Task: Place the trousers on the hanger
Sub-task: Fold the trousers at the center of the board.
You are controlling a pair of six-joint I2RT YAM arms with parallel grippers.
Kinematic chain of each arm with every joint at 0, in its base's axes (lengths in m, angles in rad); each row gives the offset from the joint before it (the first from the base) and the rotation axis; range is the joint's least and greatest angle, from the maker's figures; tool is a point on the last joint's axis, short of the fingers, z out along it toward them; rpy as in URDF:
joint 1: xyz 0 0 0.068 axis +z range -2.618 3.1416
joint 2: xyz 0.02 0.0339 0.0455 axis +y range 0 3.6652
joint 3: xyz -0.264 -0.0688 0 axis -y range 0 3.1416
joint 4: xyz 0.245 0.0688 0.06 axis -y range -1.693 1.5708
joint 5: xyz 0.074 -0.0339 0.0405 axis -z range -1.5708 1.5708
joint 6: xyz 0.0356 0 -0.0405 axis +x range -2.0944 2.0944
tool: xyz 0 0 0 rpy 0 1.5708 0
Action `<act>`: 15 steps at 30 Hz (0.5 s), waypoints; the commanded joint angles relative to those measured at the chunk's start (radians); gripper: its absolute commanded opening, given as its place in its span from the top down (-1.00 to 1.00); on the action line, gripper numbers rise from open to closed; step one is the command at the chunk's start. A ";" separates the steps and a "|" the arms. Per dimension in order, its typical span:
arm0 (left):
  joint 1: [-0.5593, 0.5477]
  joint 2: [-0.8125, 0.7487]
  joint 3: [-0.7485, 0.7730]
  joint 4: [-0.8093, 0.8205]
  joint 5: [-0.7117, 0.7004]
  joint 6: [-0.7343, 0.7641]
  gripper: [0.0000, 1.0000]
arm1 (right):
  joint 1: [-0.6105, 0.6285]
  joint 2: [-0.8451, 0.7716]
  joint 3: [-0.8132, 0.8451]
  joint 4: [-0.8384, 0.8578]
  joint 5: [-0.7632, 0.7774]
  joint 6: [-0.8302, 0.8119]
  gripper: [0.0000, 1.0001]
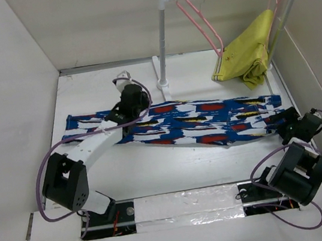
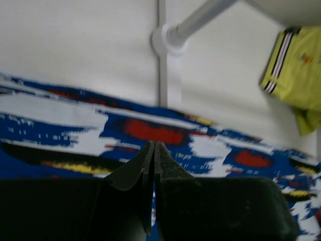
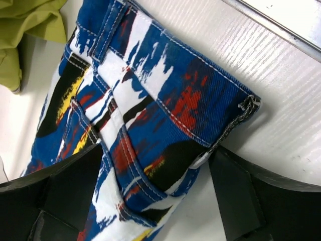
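The trousers (image 1: 191, 122) lie flat across the table, bright blue with white, red, yellow and black splashes. The empty pink hanger (image 1: 202, 22) hangs on the rail at the back. My left gripper (image 1: 129, 103) is over the left part of the trousers (image 2: 165, 130). In the left wrist view the left gripper (image 2: 154, 146) has its jaws pressed together, and no fabric shows between the tips. My right gripper (image 1: 285, 124) is open at the right end. In the right wrist view the right gripper (image 3: 156, 153) straddles the waistband corner of the trousers (image 3: 150, 90), with one finger on each side.
A white rack pole (image 1: 162, 41) stands on its base (image 2: 165, 40) just behind the trousers. A yellow-green garment (image 1: 248, 53) hangs from a second pink hanger (image 1: 277, 3) at the rail's right end. It also shows in the right wrist view (image 3: 30, 25). White walls enclose the table.
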 commanded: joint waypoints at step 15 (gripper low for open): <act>-0.290 -0.082 -0.396 0.251 -0.154 -0.038 1.00 | 0.592 -0.448 0.155 -0.188 0.106 -0.171 1.00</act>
